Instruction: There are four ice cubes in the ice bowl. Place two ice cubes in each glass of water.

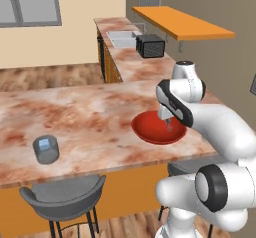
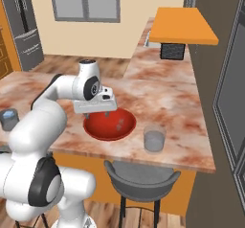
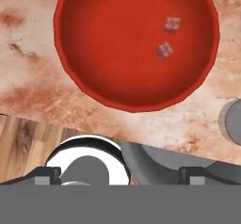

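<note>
Gripper, jaws spread & empty, above ice bowl w/ two ice cubes; glasses left & right.

Two glasses — one bowl — two cubes

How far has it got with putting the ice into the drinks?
About halfway, it seems. Two ice cubes are left in the red bowl. The far glass shows pale ice inside; the near glass holds only water. The fingers hang open above the bowl, holding nothing. Those two cubes remain to move.
</note>
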